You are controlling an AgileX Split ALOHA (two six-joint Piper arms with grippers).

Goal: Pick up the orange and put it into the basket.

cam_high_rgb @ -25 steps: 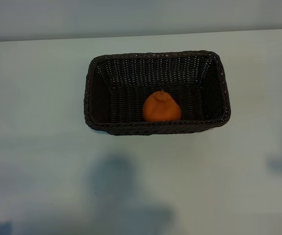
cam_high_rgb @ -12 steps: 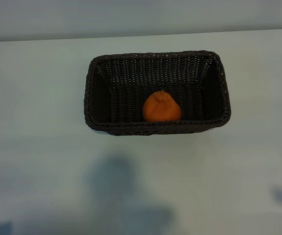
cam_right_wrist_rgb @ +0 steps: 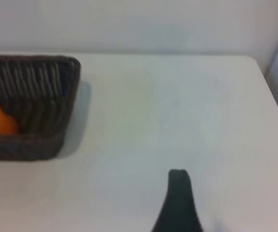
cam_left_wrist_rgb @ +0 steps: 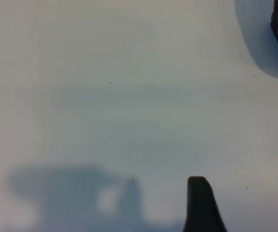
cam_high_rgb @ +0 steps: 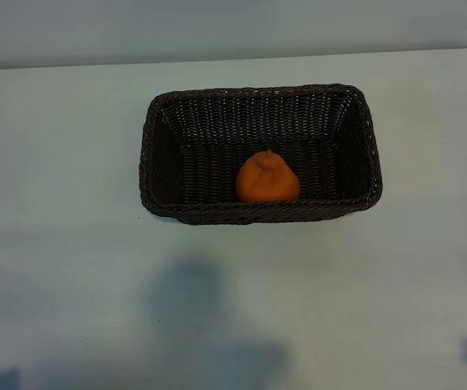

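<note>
Over the pale bench (cam_high_rgb: 54, 244), drawing the open, empty right hand (cam_right_wrist_rgb: 178, 193) away from the dark-brown woven wicker basket (cam_high_rgb: 257, 213), leaving the small round orange fruit (cam_high_rgb: 267, 179) inside, finishing; keeping the open left hand (cam_left_wrist_rgb: 247, 195) parked.

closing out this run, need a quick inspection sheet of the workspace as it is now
surface: pale table, bare apart from soft shadows.
job's things: orange lies inside the basket, against its near wall, stem end up.
clutter: nothing seen.
grippers: left tool open, holding nothing, over bare table beside the basket's corner; right tool open, holding nothing, over bare table to the basket's right. Neither arm shows in the exterior view.
cables: nothing seen.
surroundings: plain wall behind the table's far edge.
</note>
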